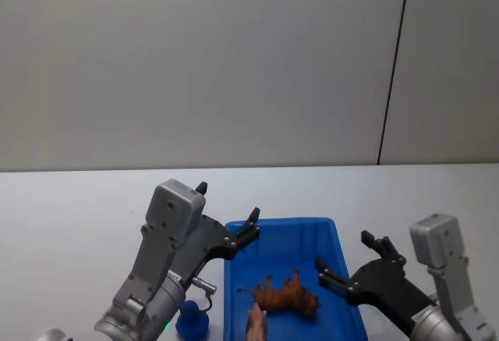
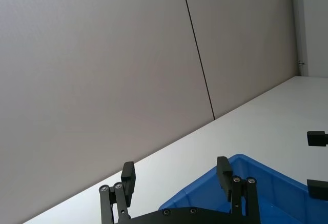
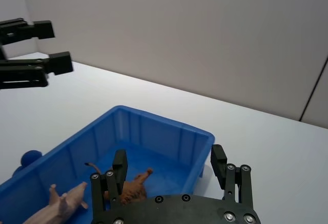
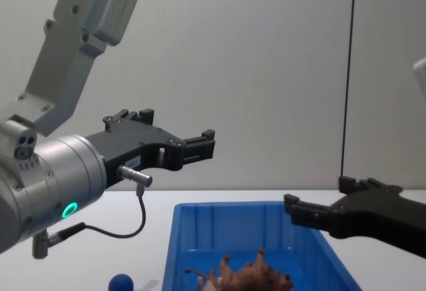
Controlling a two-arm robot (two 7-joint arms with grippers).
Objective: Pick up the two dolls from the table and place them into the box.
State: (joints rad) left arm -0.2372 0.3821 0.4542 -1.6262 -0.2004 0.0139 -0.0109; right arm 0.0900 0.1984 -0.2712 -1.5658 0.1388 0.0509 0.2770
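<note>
Dolls first: brown doll and pink doll lie inside the box, off the bench. My left gripper and right gripper hang released above its sides, holding nothing. They look like light, stiff plastic; I'd pinch across the torso.

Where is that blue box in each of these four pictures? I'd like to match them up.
Head view: box at bottom centre.
Left wrist view: box corner just past the left gripper.
Right wrist view: box ahead of the right gripper.
Chest view: box at bottom centre, seen side-on.
Shared landmark: the dark wall seam.
</note>
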